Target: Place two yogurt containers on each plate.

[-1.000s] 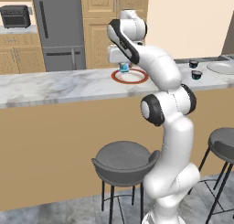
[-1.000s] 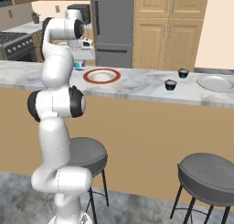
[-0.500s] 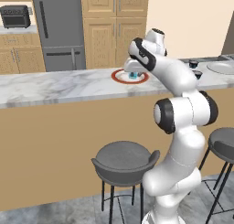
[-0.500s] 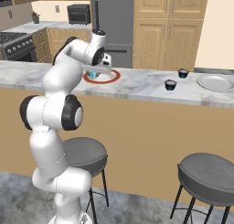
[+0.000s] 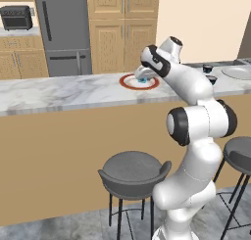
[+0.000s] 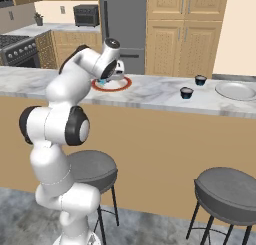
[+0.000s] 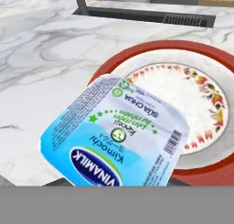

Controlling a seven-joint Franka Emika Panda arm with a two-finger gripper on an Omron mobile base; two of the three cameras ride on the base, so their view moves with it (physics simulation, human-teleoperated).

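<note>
Hand view is showing the claw (image 5: 142, 78) clamping a pale blue yogurt tub (image 7: 117, 137) with a white-and-blue printed foil lid, the tub sitting close under the camera and hiding the fingertips. The tub is hanging over the near-left rim of a round white plate with a broad red-brown rim (image 7: 208, 168), overlapping its edge; whether it is touching the plate cannot be told. The plate's speckled centre is lying bare beside the tub.

In the left base view the claw is reaching down over that same plate (image 5: 153, 84) on the grey-veined marble table (image 5: 59, 94), a spot of blue (image 5: 142, 80) showing between its fingers. In the right base view the blue tub (image 6: 102, 81) is sitting at the left part of the plate (image 6: 122, 83).

Further right on the table, well apart from this plate, two small dark yogurt cups (image 6: 186, 92) (image 6: 200, 80) are standing on bare marble. Beyond them a second round plate (image 6: 235, 90), looking pale grey, is lying near the table's right end.
</note>
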